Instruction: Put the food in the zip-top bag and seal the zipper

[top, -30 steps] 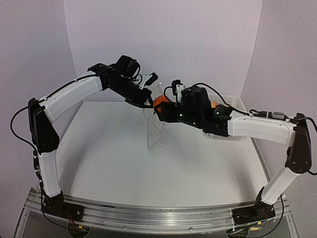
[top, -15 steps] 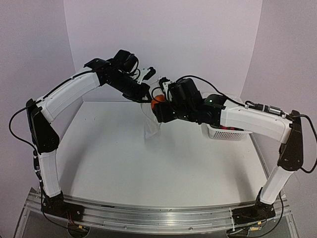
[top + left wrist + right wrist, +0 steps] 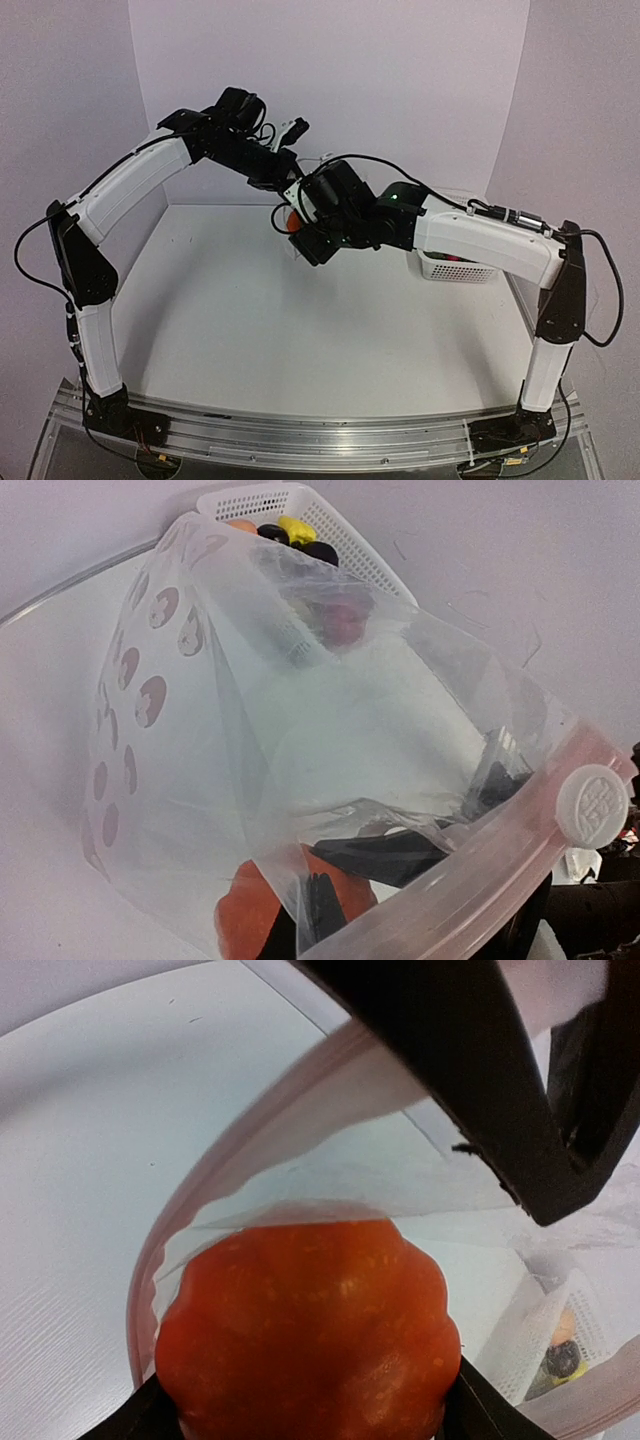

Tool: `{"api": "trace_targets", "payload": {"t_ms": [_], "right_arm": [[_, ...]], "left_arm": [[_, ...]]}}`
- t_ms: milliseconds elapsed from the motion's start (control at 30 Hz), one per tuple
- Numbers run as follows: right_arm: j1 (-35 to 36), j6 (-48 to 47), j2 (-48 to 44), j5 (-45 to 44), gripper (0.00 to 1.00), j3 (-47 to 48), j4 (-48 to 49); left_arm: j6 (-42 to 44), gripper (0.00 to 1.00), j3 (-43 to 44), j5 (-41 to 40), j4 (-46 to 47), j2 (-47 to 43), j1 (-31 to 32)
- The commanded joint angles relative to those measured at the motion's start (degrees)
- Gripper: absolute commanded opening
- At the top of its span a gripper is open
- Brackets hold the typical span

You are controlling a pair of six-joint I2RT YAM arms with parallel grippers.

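My left gripper [image 3: 284,182] is shut on the mouth edge of the zip-top bag [image 3: 300,710], holding it raised above the table. The bag is clear with pink dots, and its mouth stands open. The zipper [image 3: 480,865] curves along the rim, with a round slider [image 3: 592,805] on it. My right gripper [image 3: 296,230] is shut on an orange ribbed piece of food [image 3: 310,1330], right at the bag's mouth. The rim of the bag [image 3: 200,1200] arcs just over the orange food [image 3: 245,920]. In the top view the bag is mostly hidden behind the arms.
A white perforated basket [image 3: 462,268] stands at the back right. It holds more food: a yellow piece [image 3: 297,528], a dark purple one [image 3: 322,552] and a red one [image 3: 345,625] seen through the bag. The left finger [image 3: 480,1090] crosses above the right gripper.
My right arm has swung left with the orange food, up to the bag's mouth. The left arm has drawn the bag slightly up.
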State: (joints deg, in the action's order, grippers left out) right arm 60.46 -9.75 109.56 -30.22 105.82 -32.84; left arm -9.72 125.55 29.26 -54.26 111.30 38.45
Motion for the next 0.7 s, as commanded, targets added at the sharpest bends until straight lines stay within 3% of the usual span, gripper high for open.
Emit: {"api": "trace_targets", "payload": {"t_ms": [0,167,433,467,533,667], "right_arm": [[0.46,-1.37,0.89,1.11,0.51,5.29,1.6],[0.43,0.09,-0.63,-6.01,0.6,6.97,4.09],[0.47,2.29,-0.1,-8.07,0.71,10.81,5.49],[0.45,2.55,-0.4,-8.38,0.73,11.31,5.48],[0.45,2.59,-0.98,-8.6,0.88,12.31,5.58],[0.45,1.28,-0.48,-7.47,0.94,13.86,5.55]], "left_arm": [[-4.19,0.0,-3.66,9.45,3.51,-2.96,-0.09],[-5.21,0.0,-8.43,10.53,3.4,-3.4,-0.84],[-6.34,0.0,-8.84,11.04,3.54,-3.17,-1.84],[-6.74,0.0,-9.63,11.19,3.56,-3.21,-2.28],[-7.36,0.0,-10.9,11.51,3.64,-3.15,-3.05],[-7.95,0.0,-10.86,12.85,4.19,-2.7,-3.24]]}}
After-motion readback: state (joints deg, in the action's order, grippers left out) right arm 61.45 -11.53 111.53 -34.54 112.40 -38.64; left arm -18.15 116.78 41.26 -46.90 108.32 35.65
